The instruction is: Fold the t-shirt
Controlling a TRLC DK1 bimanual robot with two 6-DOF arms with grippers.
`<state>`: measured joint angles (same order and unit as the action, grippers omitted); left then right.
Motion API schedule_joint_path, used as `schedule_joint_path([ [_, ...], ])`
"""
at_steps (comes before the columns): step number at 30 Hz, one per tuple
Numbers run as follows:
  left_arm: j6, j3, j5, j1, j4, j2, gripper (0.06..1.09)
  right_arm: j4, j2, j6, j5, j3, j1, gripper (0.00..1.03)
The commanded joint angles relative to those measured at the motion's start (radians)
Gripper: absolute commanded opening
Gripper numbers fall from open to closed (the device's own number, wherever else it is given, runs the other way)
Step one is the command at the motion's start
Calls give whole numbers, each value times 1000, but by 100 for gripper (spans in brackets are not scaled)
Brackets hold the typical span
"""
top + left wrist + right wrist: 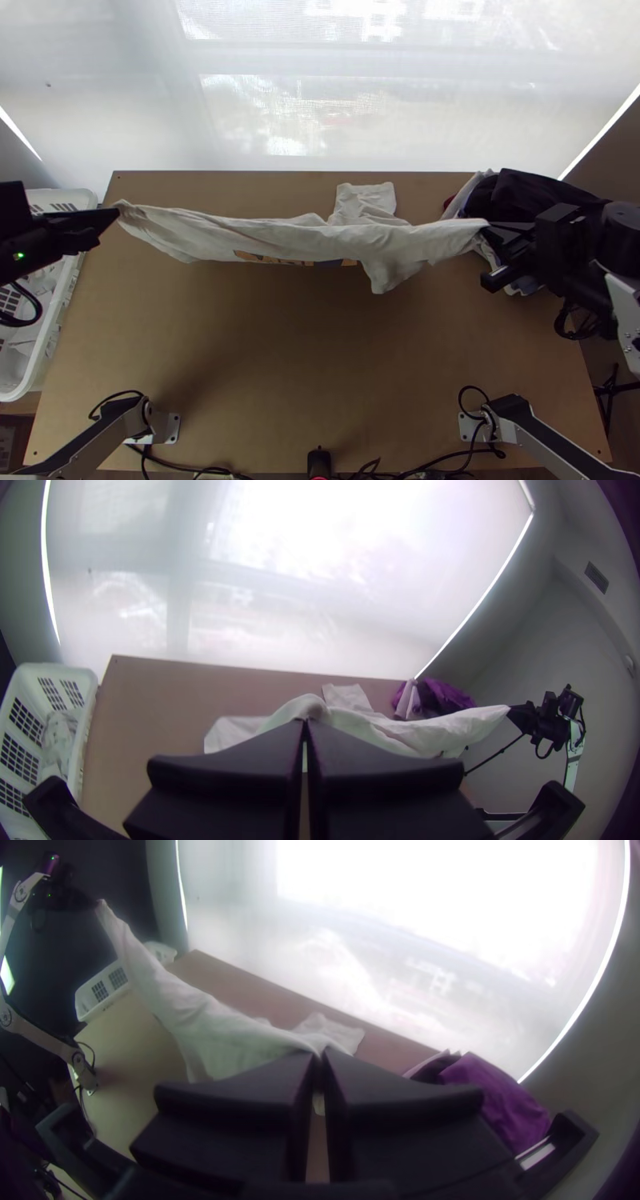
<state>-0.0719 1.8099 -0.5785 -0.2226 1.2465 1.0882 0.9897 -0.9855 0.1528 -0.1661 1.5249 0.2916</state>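
The white t-shirt (pixel 280 238) is stretched between both grippers above the table, its middle sagging, with part of an orange and dark print showing on its lower side. One portion lies toward the table's far edge. At the upper left my left gripper (pixel 117 214) is shut on one corner of it; in the left wrist view the left gripper (pixel 305 724) has cloth at its fingertips. My right gripper (pixel 486 227) is shut on the opposite end, and in the right wrist view the right gripper (pixel 320 1055) pinches the fabric.
A white laundry basket (pixel 50 336) with cloth inside stands at the table's left. Dark and light clothes (pixel 520 192) are piled at the far right corner, beneath and behind the right arm. Cables run along the near edge of the table (pixel 320 376).
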Motion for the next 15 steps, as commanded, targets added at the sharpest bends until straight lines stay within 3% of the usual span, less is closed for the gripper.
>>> schedule_joint_path([
  [1,-17,275,6,-64,-44,32,9,-10,-28,-9,69,230,-6,3],
  [7,-17,425,65,-130,-117,16,9,-43,-33,1,117,357,-5,3],
  [15,0,405,80,-359,-340,-114,9,-129,-31,56,166,511,-6,3],
])
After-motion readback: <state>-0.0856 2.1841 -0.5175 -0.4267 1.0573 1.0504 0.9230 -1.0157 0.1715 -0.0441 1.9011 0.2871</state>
